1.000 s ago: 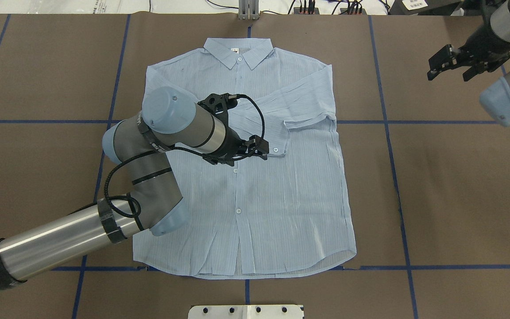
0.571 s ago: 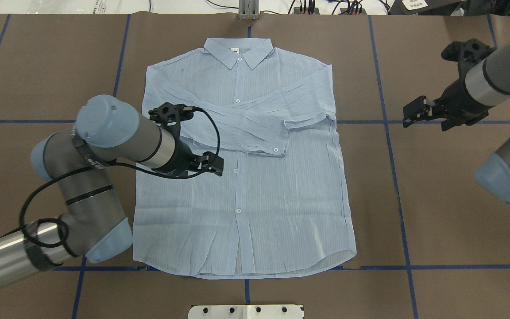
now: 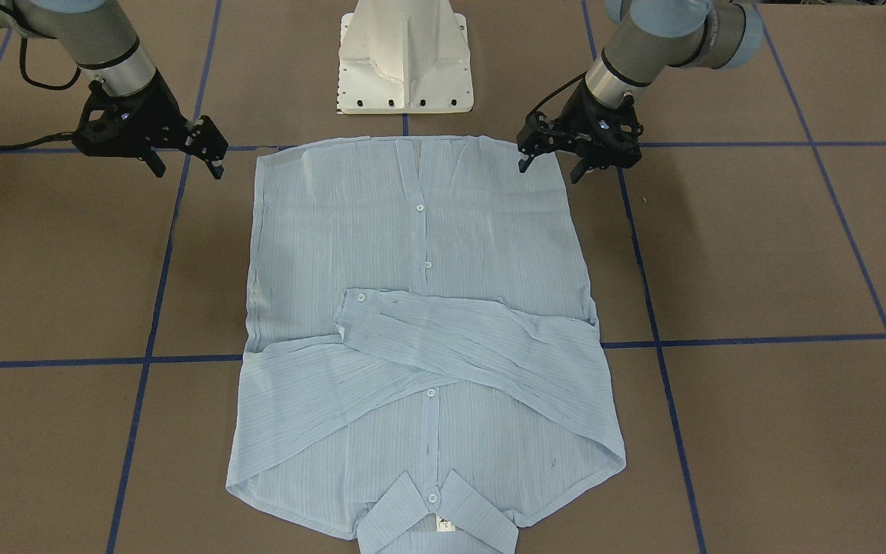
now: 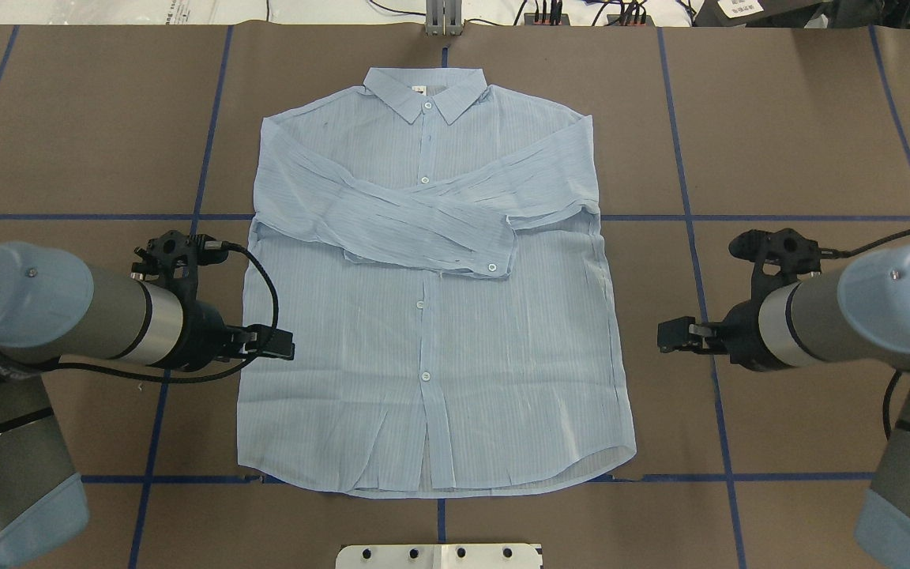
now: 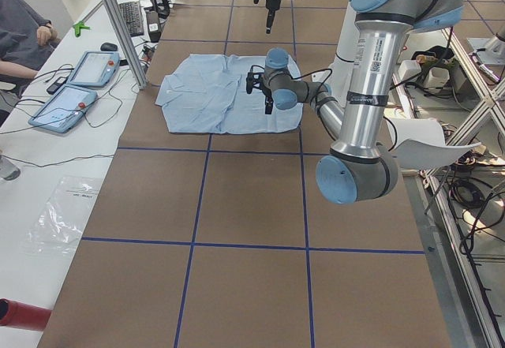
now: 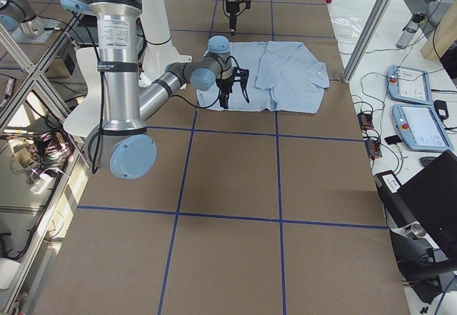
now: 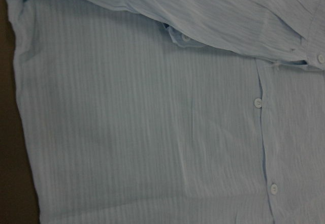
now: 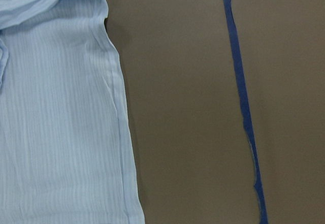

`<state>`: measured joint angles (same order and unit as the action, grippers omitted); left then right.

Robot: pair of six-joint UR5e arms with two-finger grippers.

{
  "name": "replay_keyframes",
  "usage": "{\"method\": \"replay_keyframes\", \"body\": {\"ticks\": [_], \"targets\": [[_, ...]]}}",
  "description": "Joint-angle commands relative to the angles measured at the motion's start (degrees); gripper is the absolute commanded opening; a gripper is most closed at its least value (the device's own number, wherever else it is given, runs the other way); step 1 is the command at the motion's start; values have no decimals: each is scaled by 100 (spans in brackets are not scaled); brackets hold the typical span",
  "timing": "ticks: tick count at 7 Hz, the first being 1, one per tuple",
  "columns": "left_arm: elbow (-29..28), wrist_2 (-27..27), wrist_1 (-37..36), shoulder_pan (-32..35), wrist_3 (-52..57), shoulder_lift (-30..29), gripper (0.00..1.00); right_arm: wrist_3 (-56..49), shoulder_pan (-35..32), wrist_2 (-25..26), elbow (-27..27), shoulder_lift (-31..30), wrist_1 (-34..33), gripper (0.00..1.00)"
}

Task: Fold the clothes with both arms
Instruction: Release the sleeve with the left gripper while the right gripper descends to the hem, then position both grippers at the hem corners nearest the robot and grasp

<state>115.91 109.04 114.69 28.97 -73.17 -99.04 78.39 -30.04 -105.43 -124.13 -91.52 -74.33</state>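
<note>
In the last second my left arm has pulled back from the cuff at the shirt's middle. The left gripper now hangs over the shirt's left side edge, jaws apart and empty, forearm level and pointing inward.

The light-blue shirt lies flat and front up in the middle of the table, collar away from me and hem toward the base. Both sleeves are crossed over the chest, and the upper cuff has not moved since the gripper left it. I judge the sleeve fold done, with a pickup at the sides or hem next.

My right arm has swung in from the far corner. The right gripper hovers just off the shirt's right side edge, jaws apart, mirroring the left.
</note>
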Motion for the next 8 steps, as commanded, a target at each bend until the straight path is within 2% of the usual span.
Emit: {"method": "replay_keyframes", "body": {"ticks": [1,3,4,5,6,8], "targets": [[99,-671,1,-618,-458,349,100,343,568,496,-24,-261,340,100],[-41,-972,-8,-989,-725,377,100,343,604,489,-24,-261,340,100],[-94,-1016,-25,-1112,-820,386,93,343,605,489,-24,-261,340,100],[-173,-1173,-69,-1339,-1152,386,81,343,613,489,-24,-261,340,100],[-174,-1183,-78,-1446,-1225,386,64,343,613,489,-24,-261,340,100],[-165,-1184,-298,-1517,-1226,386,40,343,622,489,-24,-261,340,100]]}}
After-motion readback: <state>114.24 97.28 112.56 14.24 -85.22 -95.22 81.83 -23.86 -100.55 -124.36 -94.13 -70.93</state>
